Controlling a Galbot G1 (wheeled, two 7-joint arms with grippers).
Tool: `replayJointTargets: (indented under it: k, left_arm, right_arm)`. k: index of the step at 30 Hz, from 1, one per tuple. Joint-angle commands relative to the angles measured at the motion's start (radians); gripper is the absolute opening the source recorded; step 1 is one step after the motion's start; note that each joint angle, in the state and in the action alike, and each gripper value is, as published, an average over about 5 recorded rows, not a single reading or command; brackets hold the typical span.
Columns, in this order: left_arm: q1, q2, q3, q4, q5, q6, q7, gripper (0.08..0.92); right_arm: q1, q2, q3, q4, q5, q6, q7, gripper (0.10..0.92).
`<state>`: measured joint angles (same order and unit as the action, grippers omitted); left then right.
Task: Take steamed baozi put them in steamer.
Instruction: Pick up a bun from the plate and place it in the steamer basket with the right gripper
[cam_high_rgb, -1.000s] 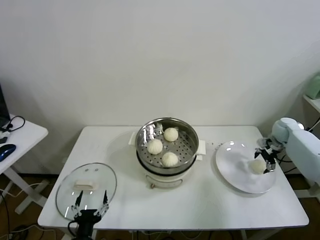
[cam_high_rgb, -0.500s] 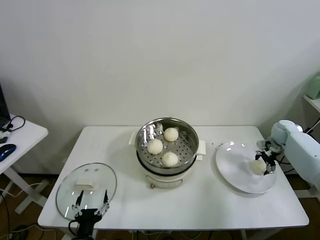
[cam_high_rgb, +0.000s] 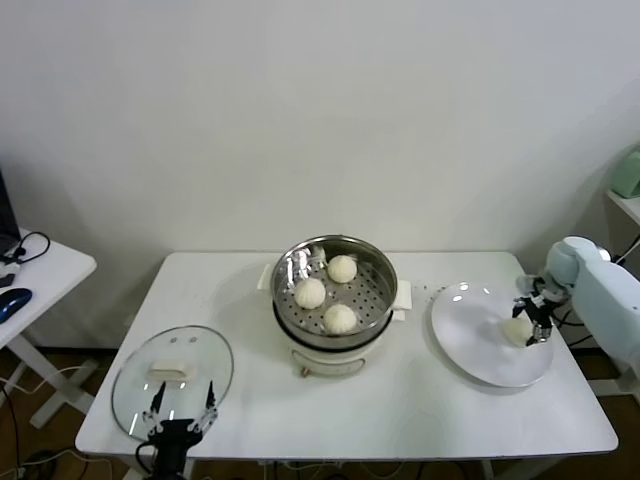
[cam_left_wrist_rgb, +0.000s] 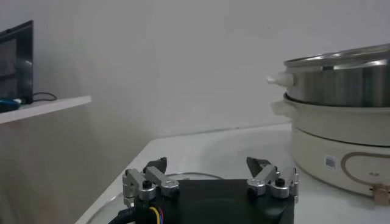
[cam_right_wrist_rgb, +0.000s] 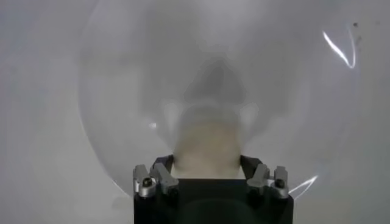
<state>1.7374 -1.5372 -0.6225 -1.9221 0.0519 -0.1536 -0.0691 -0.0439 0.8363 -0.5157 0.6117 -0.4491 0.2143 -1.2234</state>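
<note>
- Head view: steamer (cam_high_rgb: 334, 292) stands at the middle of the worktop, toward the far edge, with three steamed baozi (cam_high_rgb: 340, 318) spaced apart on its perforated tray, which leaves room for a fourth. The last baozi (cam_high_rgb: 517, 329) sits on the white plate (cam_high_rgb: 470, 345) by the right edge, with the right gripper (cam_high_rgb: 531, 322) over it. The glass lid (cam_high_rgb: 172, 380) lies off at the near left corner, so the pot mouth is clear. The left gripper (cam_high_rgb: 182, 411) hangs parked at the near edge beside that lid.
- Left wrist view: the left gripper (cam_left_wrist_rgb: 210, 180) has its fingers spread wide on nothing; the steamer wall (cam_left_wrist_rgb: 341, 82) rises well apart from it, cut off at the frame.
- Right wrist view: the right gripper (cam_right_wrist_rgb: 207, 171) has its fingers set against both flanks of the baozi (cam_right_wrist_rgb: 206, 145), apparently clamped for a lift. The fingertips are visible above the mount, but contact is judged, not plainly seen.
</note>
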Motion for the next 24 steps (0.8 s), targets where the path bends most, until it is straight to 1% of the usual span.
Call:
replayJointTargets:
  k: [1,6,10,15,17,22,24]
  left_arm:
    - [0.004,0.000,0.001,0.001,-0.003,-0.004,-0.002,0.823]
    - [0.015,-0.001,0.003,0.002,-0.004,-0.012,-0.008,0.823]
    - [0.018,-0.001,0.005,0.002,-0.004,-0.014,-0.011,0.823]
    - [0.011,-0.004,0.019,0.002,0.000,-0.010,-0.015,0.823]
    - [0.007,-0.006,0.024,0.002,0.002,-0.009,-0.016,0.823]
    - [-0.002,-0.013,0.029,0.004,0.004,-0.008,-0.017,0.823]
    - [-0.005,-0.013,0.032,0.006,0.004,-0.008,-0.017,0.823]
  right_arm:
    - [0.033,-0.002,-0.033,0.002,0.082,-0.021,0.001,0.729]
    - [0.043,-0.005,-0.055,0.018,0.113,-0.027,0.000,0.723]
    - [0.105,-0.025,-0.148,0.057,0.216,-0.053,-0.006,0.714]
    - [0.289,-0.041,-0.380,0.100,0.548,-0.157,-0.014,0.706]
    - [0.385,-0.033,-0.488,0.107,0.658,-0.195,-0.014,0.704]
    - [0.590,0.022,-0.739,0.105,0.967,-0.273,-0.007,0.704]
    - [0.663,0.055,-0.831,0.095,1.066,-0.291,-0.007,0.704]
